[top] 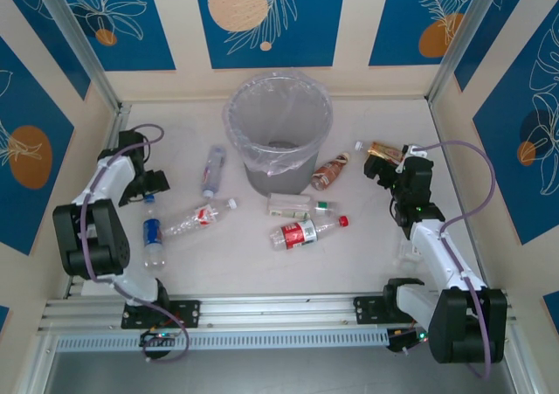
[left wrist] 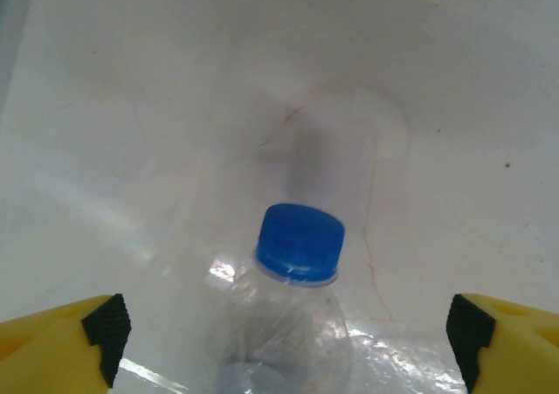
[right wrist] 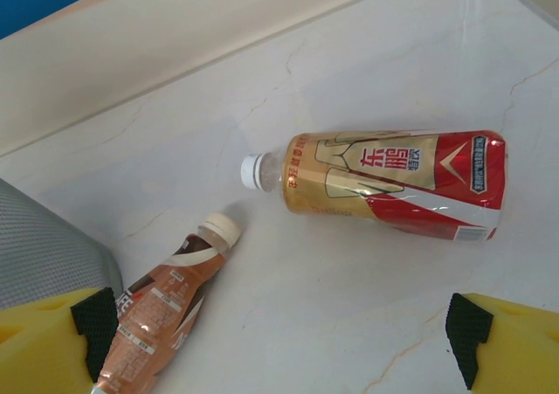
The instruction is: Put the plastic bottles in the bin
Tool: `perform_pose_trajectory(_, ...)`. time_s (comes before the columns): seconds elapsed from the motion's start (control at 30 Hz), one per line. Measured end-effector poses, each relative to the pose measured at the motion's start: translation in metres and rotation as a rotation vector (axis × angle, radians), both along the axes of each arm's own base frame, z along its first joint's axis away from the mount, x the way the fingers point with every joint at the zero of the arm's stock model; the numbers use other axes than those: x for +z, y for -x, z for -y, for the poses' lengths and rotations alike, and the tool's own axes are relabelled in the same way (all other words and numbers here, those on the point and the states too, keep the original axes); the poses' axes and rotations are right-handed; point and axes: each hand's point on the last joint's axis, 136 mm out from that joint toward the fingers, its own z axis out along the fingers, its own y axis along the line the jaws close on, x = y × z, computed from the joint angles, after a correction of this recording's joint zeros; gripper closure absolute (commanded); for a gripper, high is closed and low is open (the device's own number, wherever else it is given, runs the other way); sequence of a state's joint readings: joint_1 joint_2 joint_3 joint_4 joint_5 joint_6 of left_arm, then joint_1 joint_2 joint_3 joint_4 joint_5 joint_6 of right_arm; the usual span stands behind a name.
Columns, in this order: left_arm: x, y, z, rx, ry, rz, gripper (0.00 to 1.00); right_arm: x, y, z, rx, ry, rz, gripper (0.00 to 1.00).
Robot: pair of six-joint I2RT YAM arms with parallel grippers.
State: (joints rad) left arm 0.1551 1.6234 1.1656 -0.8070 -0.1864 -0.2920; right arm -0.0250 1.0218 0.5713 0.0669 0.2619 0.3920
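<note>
While all 8 plastic bottles [top: 306,232] in view lie on the desk [top: 349,267], the bin [top: 279,179] holds none that can be seen; the task appears barely begun. Left jaws stand wide apart, straddling the blue-capped bottle [left wrist: 300,245]. Right jaws, equally apart and empty, hover with the gold-and-red bottle [right wrist: 393,180] and the brown bottle [right wrist: 166,315] ahead, the latter near the bin's wall. Every bottle remains to be binned.
</note>
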Motion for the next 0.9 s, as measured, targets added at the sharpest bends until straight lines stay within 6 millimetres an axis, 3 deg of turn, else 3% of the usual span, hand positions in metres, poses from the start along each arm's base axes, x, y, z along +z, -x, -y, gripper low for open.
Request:
perform_pose_trajectory(0.13,-0.010,-0.009,-0.001,-0.036,0.005,-0.059,0.21,0.000,0.000,0.001,0.000,0.005,0.000,0.00)
perform_pose_trajectory(0.37,-0.038,0.000,0.000,-0.067,0.014,-0.175,0.45,0.004,0.001,0.004,-0.004,0.009,0.011,0.01)
perform_pose_trajectory(0.5,-0.049,0.004,-0.001,-0.077,-0.013,-0.224,0.54,0.003,0.001,0.004,-0.003,0.010,0.010,0.01)
perform_pose_trajectory(0.9,-0.051,0.004,-0.003,-0.090,-0.047,-0.237,0.71,-0.002,0.003,0.004,-0.003,0.009,-0.001,0.01)
